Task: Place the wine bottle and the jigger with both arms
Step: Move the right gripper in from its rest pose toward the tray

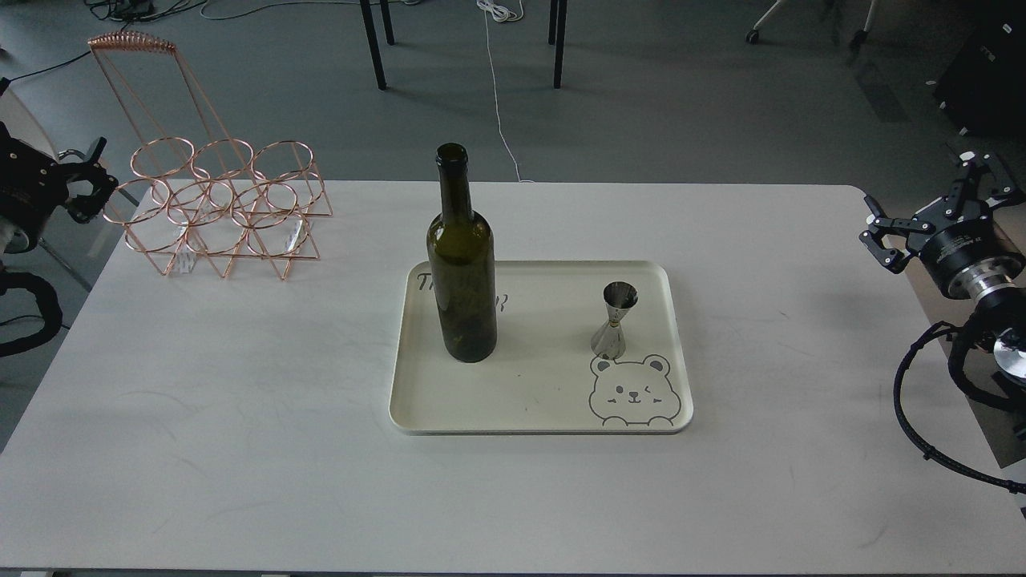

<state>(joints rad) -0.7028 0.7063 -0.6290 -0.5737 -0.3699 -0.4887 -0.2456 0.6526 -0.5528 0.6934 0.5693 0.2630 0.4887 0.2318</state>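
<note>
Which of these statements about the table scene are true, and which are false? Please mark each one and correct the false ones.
1. The wine bottle stands upright on the cream tray. True.
2. The jigger lies on its side on the bare table. False: it stands upright on the tray, right of the bottle, just above the printed bear.
3. The left gripper holds the bottle. False: it is at the table's left edge, beside the copper wire rack, apart from the bottle.
4. The right gripper has its jaws open and holds nothing. True.
5. The bottle and the jigger touch each other. False: a clear gap of tray lies between them.
</note>
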